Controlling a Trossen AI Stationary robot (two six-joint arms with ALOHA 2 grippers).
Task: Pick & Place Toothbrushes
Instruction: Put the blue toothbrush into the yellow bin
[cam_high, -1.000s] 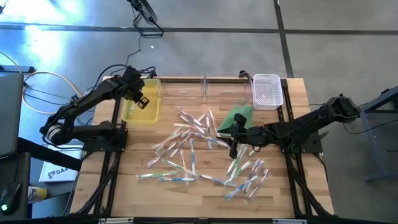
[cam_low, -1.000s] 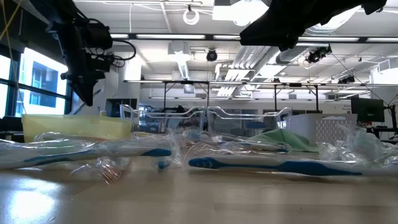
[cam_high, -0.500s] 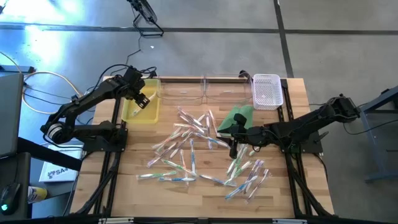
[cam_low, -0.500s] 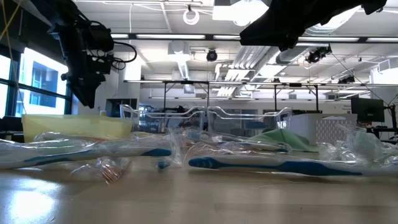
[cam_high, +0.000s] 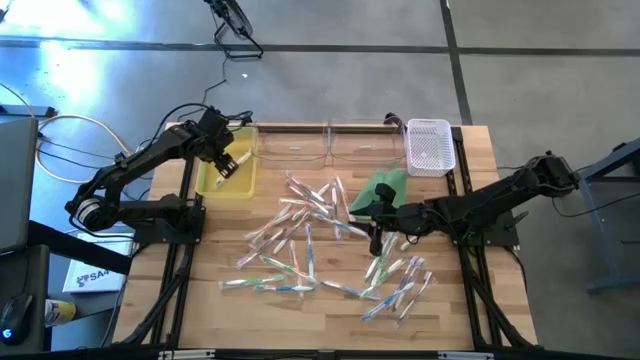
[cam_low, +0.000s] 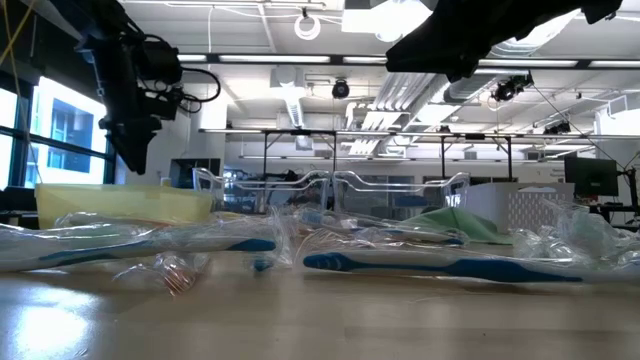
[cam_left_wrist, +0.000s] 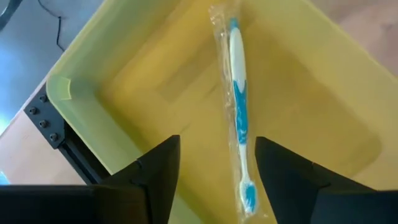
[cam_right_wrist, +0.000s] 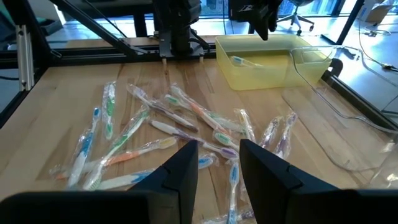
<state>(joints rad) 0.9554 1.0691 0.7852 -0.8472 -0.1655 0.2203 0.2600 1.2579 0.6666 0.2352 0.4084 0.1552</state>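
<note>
A wooden table (cam_high: 215, 300) stands on a grey concrete floor (cam_high: 330, 85) crossed by dark seams. The low view looks past it into a large hall with strip lights and ceiling ducts.

At the table's far left, the left gripper (cam_high: 224, 160) hangs over a yellow bin (cam_high: 245, 185). Its fingers (cam_left_wrist: 155, 171) stand apart with nothing between them. A blue-and-white toothbrush (cam_left_wrist: 239, 118) in clear wrap lies on the bin floor below.

Next along the far edge come two clear trays (cam_high: 330, 142), hard to make out against the wood, then a white perforated basket (cam_high: 430, 145). The loose toothbrushes (cam_high: 300, 235) are scattered over the middle of the table, some overlapping. A green cloth (cam_high: 380, 190) lies just beyond them, partly covered by the right arm.

The right gripper (cam_high: 377, 240) hovers over the right part of the scatter. Its fingers (cam_right_wrist: 180, 174) are parted by a moderate gap and hold nothing.

In the low view, the crinkled wrappers hide most of the table behind them. The right arm shows only as a dark shape cut off at the top.
</note>
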